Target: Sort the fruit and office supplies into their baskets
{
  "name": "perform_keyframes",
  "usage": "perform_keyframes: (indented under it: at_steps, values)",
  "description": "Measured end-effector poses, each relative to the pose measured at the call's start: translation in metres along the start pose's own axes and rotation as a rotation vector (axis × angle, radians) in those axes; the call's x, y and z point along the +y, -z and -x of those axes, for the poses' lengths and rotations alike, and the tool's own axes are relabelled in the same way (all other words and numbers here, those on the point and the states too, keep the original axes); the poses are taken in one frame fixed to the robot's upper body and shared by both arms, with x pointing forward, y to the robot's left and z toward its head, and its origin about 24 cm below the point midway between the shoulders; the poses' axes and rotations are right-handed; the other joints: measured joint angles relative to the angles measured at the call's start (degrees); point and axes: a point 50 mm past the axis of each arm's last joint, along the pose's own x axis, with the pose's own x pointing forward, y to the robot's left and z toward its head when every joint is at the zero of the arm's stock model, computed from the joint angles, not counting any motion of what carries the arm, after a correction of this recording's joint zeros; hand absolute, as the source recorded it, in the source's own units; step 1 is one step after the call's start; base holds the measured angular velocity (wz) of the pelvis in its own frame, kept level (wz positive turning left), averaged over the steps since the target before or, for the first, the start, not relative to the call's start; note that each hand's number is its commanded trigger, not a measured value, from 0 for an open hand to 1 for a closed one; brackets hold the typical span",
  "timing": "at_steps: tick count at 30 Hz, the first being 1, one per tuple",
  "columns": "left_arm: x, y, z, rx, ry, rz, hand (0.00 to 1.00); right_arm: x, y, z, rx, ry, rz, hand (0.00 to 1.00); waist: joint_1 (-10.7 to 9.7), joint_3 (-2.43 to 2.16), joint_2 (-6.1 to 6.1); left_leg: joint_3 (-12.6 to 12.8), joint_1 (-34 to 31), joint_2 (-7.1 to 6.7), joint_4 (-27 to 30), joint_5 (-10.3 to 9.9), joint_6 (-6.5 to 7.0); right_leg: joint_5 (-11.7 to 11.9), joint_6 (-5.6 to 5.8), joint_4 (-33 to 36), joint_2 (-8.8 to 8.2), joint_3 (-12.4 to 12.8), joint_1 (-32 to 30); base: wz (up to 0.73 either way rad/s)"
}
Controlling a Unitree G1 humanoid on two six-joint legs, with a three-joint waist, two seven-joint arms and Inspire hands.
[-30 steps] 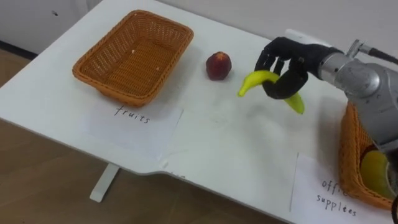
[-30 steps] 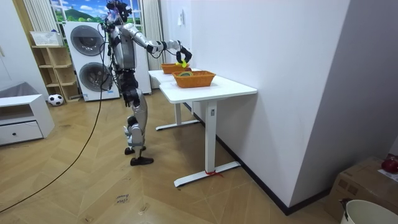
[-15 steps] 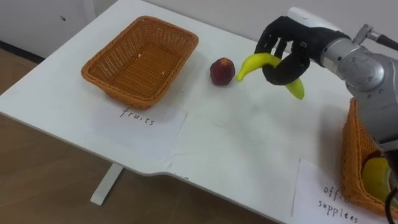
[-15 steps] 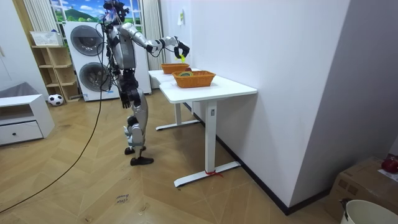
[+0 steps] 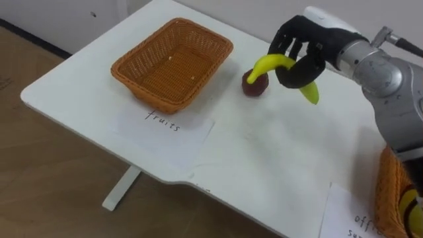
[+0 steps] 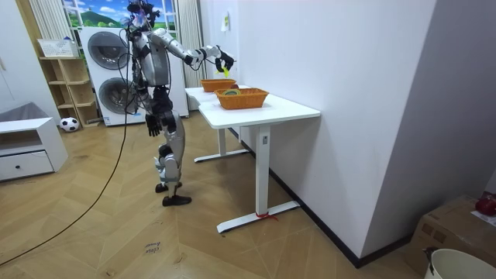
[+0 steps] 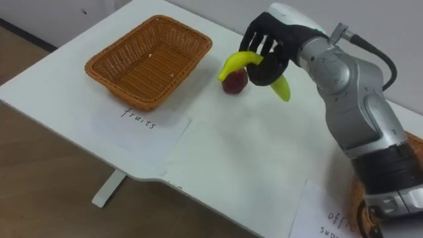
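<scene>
White table [image 5: 251, 165] against a white wall, wood floor below. Fruit basket [image 5: 173, 68] sits on it, empty, wicker, with a paper label [image 5: 165, 125] flat on the table touching its near side.

Peach [image 5: 253, 86] lies on the table just right of the fruit basket, not touching it. Right hand [image 5: 301, 46] is right of the fruit basket and above the peach, fingers curled round a banana [image 5: 309, 92]. The banana's stem end arcs left over the peach and partly hides it. Its other end points down and right, away from the fruit basket.

Second basket [image 5: 395, 192] is well right of the fruit basket, cut by the frame edge, with a yellow thing [image 5: 410, 206] inside. Too little of that thing shows to name it. Second label [image 5: 347, 215] lies in front of the second basket.

The right eye view adds the right forearm and elbow, bent in from the lower right.

The room view adds the stance. The robot stands upright on the floor at the table's long side, right arm stretched out with the hand clearly raised above the baskets. Left hand [image 6: 153, 124] hangs by the hip, too small to tell its state. Washers [image 6: 108, 74] and a shelf [image 6: 66, 77] are behind the robot. A ball [image 6: 68, 123] lies on the floor by the shelf.
</scene>
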Motion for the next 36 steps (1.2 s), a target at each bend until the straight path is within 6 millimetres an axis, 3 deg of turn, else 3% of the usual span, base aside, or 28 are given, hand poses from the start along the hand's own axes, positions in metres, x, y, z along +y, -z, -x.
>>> perform_keyframes:
  at_steps: [6,12,14,21,26,31,36]
  values:
    - [0.001,0.009,0.002,0.014,-0.005,-0.009,0.0,-0.002,-0.001,0.0,0.004,0.065,0.016,1.0,1.94,0.35,0.19,-0.56,0.29,-0.06,-0.13,0.0,0.0,-0.14,0.21,0.02,-0.15,-0.26,0.43,0.05]
    - [0.001,0.013,0.002,0.028,-0.008,-0.013,0.0,0.003,-0.006,-0.004,-0.01,0.117,-0.014,1.0,3.21,0.42,0.29,-1.51,-0.1,-0.8,0.07,0.02,0.05,-0.81,0.54,0.35,-0.88,-1.49,0.52,0.1]
    - [0.001,0.012,0.002,0.028,-0.008,-0.012,0.0,0.004,-0.006,-0.005,-0.008,0.123,-0.015,1.0,3.38,0.63,0.59,-2.25,-0.16,-0.92,0.17,0.02,0.11,-0.92,0.74,0.91,-1.06,-1.77,0.52,0.16]
    - [0.002,0.013,0.002,0.04,-0.012,-0.003,0.0,0.008,-0.009,-0.007,-0.018,0.175,-0.014,1.0,3.86,0.63,1.05,-4.15,-0.51,-1.62,0.5,0.16,0.39,-1.26,1.28,1.07,-1.38,-3.21,1.07,0.17]
    - [0.004,0.013,0.003,0.045,-0.016,0.008,0.0,0.008,-0.007,-0.011,0.001,0.222,-0.01,1.0,5.78,0.29,2.05,-4.11,0.02,-1.94,0.32,0.08,0.67,-1.43,1.56,1.03,-1.7,-3.17,1.47,0.0]
    - [0.005,0.015,0.003,0.051,-0.007,0.021,0.0,0.006,-0.005,-0.014,0.018,0.273,-0.004,1.0,6.89,0.15,1.87,-4.18,0.09,-1.89,0.45,0.09,0.68,-1.43,1.57,1.03,-1.79,-3.17,1.45,0.0]
    - [0.007,0.017,0.003,0.055,-0.013,0.014,0.0,0.012,-0.011,-0.016,-0.001,0.261,0.018,1.0,7.59,-0.38,1.11,-4.22,0.04,-1.89,0.8,0.1,0.69,-1.49,1.63,1.13,-2.04,-3.4,1.44,-0.01]
